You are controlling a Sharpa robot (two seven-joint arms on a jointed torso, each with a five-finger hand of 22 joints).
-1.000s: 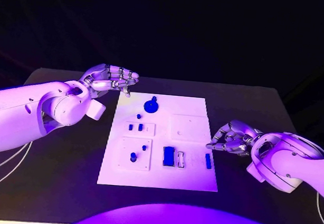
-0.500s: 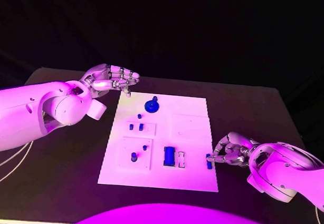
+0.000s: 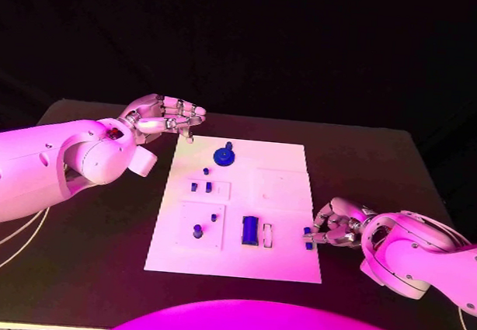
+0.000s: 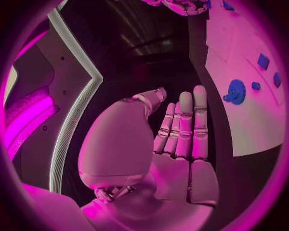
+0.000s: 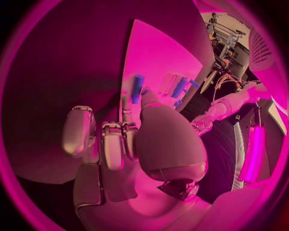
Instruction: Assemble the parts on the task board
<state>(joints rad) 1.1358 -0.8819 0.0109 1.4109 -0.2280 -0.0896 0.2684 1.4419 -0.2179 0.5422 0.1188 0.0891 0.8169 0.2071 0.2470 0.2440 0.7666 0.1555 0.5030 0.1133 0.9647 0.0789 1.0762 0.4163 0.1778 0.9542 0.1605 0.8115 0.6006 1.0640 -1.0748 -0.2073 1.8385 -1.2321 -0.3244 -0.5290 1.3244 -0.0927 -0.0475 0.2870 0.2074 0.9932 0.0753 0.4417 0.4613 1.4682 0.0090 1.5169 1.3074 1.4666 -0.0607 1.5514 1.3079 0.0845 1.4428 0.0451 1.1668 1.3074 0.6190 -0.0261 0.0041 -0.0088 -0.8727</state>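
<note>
At the near right edge of the flat white rectangular task board (image 3: 239,209), the right silver hand (image 3: 334,222) curled its fingers around a slim blue bar part (image 3: 308,237), seemingly to lift it; a secure grasp could not be confirmed. At the board's far left corner, the left silver hand (image 3: 164,116) hovered, fingers bent, holding nothing. About eight blue pieces counted on the board; one blue gear (image 3: 224,157).
</note>
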